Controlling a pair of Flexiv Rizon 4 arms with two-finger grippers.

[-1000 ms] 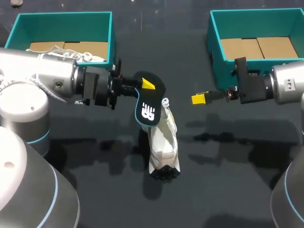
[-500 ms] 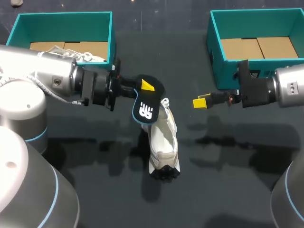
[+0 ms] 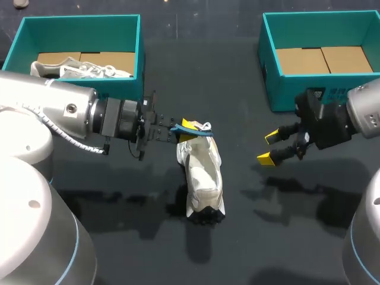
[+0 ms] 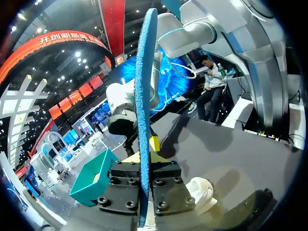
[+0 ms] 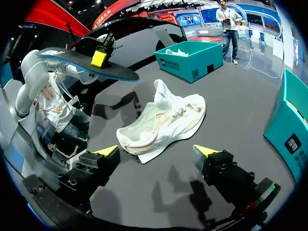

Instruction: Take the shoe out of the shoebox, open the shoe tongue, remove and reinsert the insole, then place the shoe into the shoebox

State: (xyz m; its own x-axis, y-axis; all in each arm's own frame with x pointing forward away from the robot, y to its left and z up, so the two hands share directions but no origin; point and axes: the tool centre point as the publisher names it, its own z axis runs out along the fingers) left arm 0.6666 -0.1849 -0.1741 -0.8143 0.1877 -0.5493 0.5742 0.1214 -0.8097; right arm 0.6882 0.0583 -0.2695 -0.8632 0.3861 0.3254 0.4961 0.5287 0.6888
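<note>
Dark tabletop point(image 3: 279, 231) is carrying the shoe point(image 3: 202, 178) just under the left claw point(image 3: 183, 127), which is clenching the insole point(image 4: 145, 86), now turned edge-on and lowering for reinsertion; the right claw point(image 3: 270, 148) is wide open, empty.

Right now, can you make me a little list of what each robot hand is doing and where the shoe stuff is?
left gripper: fingers shut on the insole, held up near the shoe
right gripper: fingers open, empty, beside the shoe
shoe: white, lying on the table
left shoebox: holds a second shoe
right shoebox: no shoe inside
</note>
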